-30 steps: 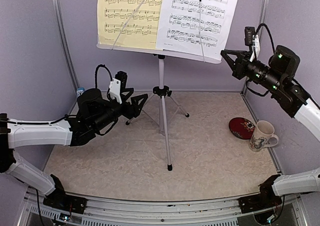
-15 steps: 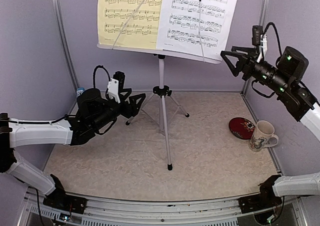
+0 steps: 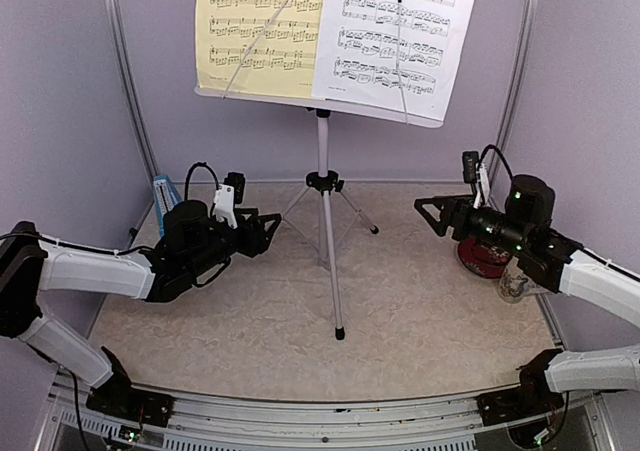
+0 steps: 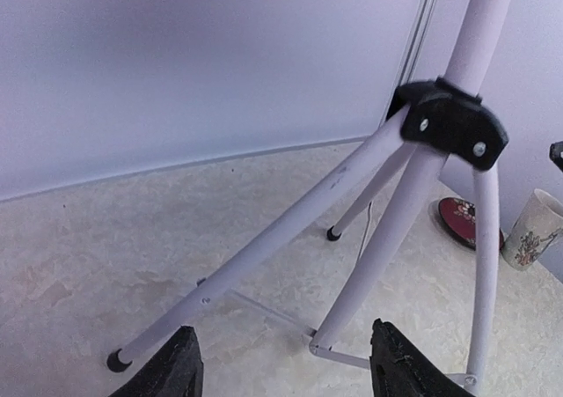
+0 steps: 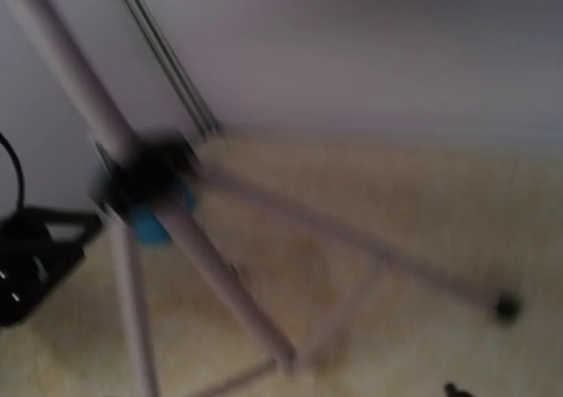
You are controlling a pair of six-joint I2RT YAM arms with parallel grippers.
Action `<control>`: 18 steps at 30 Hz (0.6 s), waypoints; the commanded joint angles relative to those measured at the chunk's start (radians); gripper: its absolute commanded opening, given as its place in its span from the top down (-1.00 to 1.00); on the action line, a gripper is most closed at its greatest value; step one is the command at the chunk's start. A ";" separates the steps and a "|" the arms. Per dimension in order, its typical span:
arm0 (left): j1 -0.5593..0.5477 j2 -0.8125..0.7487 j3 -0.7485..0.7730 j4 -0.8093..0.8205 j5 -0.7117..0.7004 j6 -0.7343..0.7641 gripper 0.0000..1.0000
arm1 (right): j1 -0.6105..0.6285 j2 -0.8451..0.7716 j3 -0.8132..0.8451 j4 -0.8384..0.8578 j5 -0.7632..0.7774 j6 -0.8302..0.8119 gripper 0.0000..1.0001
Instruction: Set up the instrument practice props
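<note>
Two hands, left hand (image 3: 272,227) and right hand (image 3: 427,214), are hanging spread and empty beside the music stand (image 3: 322,151) already carrying yellow sheet (image 3: 255,31) and white sheet (image 3: 395,36); seemingly next, fetching the blue metronome (image 3: 165,193) from the back-left corner of the worktop (image 3: 430,311).

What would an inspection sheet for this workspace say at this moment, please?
Surface: beige marbled mat, no spills seen.
Job's things: music stand upright at centre, feet on the mat; yellow sheet and white sheet side by side on it; blue metronome far left, partly hidden by the left arm.
Clutter: mug and red disc at right, partly behind the right arm.
Pincers: left pincer open, empty, facing the stand's legs; right pincer open, empty.
Cables: black cable looped at the left wrist, another at the right.
Surroundings: lilac walls, metal corner post.
</note>
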State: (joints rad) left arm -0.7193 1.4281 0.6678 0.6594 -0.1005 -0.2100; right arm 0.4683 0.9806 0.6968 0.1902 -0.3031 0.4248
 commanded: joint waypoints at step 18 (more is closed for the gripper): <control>0.124 0.335 0.010 0.039 -0.005 -0.242 0.15 | -0.056 0.814 0.162 0.385 -0.206 0.048 -0.01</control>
State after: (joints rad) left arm -0.6361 1.7306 0.6369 0.7155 -0.1013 -0.3870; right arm 0.4282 1.7100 0.7681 0.5194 -0.4583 0.4835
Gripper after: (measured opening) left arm 0.442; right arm 0.521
